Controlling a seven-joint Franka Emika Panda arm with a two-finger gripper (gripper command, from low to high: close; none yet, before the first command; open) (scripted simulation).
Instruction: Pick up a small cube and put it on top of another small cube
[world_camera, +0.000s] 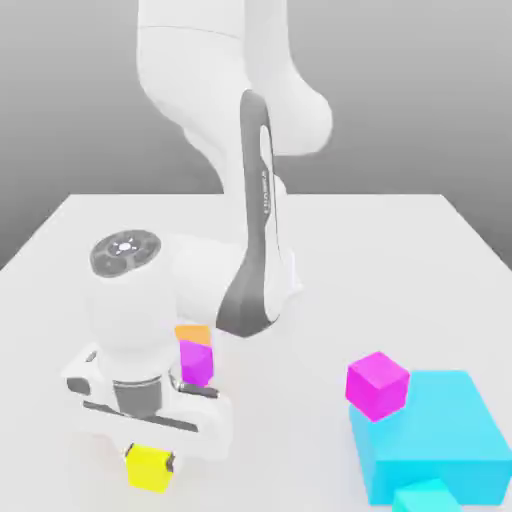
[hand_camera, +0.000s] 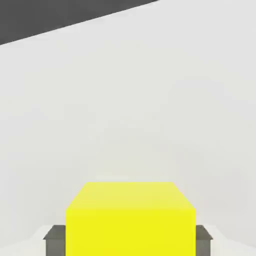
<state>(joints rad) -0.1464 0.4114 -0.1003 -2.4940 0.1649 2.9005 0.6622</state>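
At the lower left of the exterior view, nearest the camera, the hand points down and pinches the yellow cube between its fingers; the hand view shows the same cube with a dark pad flush against each side. The grip sits across opposite faces, probably so the cube lifts square. At the lower right, a magenta cube sits at the corner of a large cyan block, with a smaller cyan block at the frame's bottom edge. Farther back, left of centre, a purple cube and an orange cube stand touching on the table, partly hidden behind the wrist.
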